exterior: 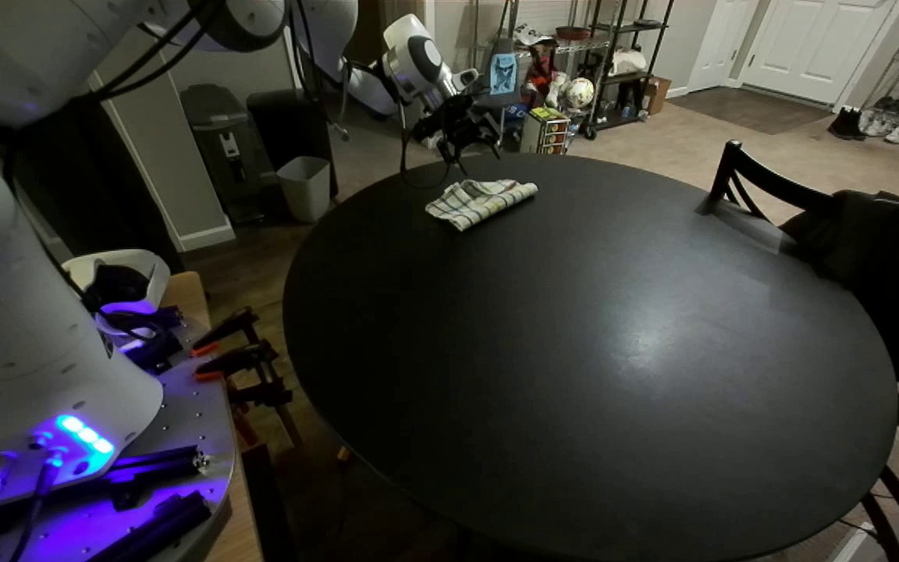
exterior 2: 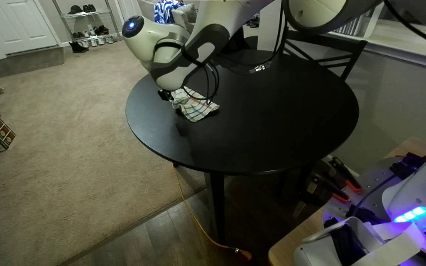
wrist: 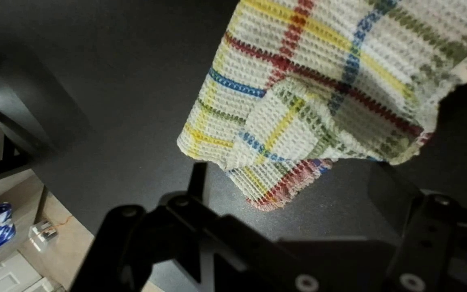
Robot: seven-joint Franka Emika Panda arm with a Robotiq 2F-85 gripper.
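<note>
The fingers (wrist: 198,182) stood wide open near the checked cloth (wrist: 298,121), whose folded corner showed in the gap between them in the wrist view; whether either tip touched the weave could not be told. The cloth, white with yellow, red, blue and green bands, lay partly folded over itself on the dark round counter (exterior: 590,351), toward the far left side in an exterior view. There, a black chair (exterior: 781,181) stood at the far right, a pale bin (exterior: 307,193) at the left, and a printed box (exterior: 545,133) beyond the counter's far edge.
</note>
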